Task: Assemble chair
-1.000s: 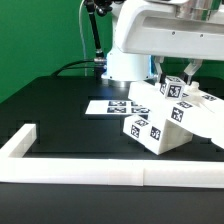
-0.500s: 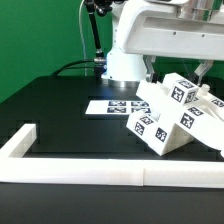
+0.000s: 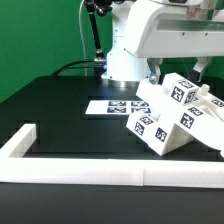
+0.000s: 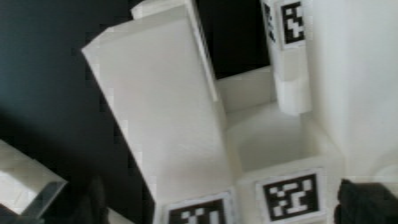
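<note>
**Ops:** Exterior feed first. Where's the chair?

**Me:** I see the chair [image 3: 170, 118] on the black table [image 3: 60, 115], on the exterior view's right, mid-depth. It's one chunky white assembly, tilted rather than sitting square. Tags [image 3: 181, 93] face the camera on several cube ends. Its low end rests on the table just behind the border rail [image 3: 100, 172]. That rail runs along the near edge, with a short leg turning back at the left end. The marker board [image 3: 108, 105] lies flat, left of the chair and a bit farther back, in front of the arm [image 3: 125, 52].

**Ops:** Gripper?

**Me:** The gripper [image 3: 179, 70] hangs right over the chair's top cube, close to it. I see dark fingers [image 3: 200, 68] either side of that cube. From this view I can tell they're open, not clamping it.

**Ops:** Wrist feed?

**Me:** It's a close-up, and the chair [image 4: 178, 130] fills the picture. A long white bar runs beside a recessed flat face, and three tags are readable. The dark table shows behind. I can make out the fingertips at the bottom corners, spread wide, so the gripper is open here too.
</note>
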`<act>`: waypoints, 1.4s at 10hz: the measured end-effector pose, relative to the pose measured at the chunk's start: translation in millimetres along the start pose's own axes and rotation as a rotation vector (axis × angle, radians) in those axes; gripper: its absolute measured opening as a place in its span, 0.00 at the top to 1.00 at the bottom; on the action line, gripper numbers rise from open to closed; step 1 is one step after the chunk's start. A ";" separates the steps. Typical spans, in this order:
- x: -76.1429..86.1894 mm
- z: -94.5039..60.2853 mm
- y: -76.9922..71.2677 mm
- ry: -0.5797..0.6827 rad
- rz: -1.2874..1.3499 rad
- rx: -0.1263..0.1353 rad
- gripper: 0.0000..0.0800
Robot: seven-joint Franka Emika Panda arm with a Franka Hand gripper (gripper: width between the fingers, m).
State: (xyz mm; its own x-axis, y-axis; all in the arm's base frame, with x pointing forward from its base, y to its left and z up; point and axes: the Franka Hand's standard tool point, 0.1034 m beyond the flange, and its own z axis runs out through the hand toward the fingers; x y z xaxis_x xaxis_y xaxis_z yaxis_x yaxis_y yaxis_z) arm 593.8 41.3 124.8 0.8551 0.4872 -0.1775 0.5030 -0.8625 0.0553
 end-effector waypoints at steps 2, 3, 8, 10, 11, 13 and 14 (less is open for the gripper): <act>-9.5 2.3 -5.0 -0.002 -0.032 0.004 0.19; -13.4 3.6 -5.2 -0.005 -0.033 0.005 0.19; -25.9 13.9 -8.5 -0.015 -0.031 0.011 0.19; -25.9 14.1 -8.7 -0.015 -0.031 0.011 0.19; -27.0 14.0 -8.6 -0.015 -0.037 0.012 0.19; -43.0 19.8 -10.7 -0.004 -0.066 0.016 0.19; -47.6 23.8 -11.2 -0.007 -0.065 0.019 0.19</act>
State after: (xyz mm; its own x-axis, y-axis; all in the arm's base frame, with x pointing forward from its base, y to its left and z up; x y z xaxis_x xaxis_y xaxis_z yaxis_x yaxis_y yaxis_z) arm 544.5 24.4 109.2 0.8197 0.5415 -0.1868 0.5549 -0.8316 0.0245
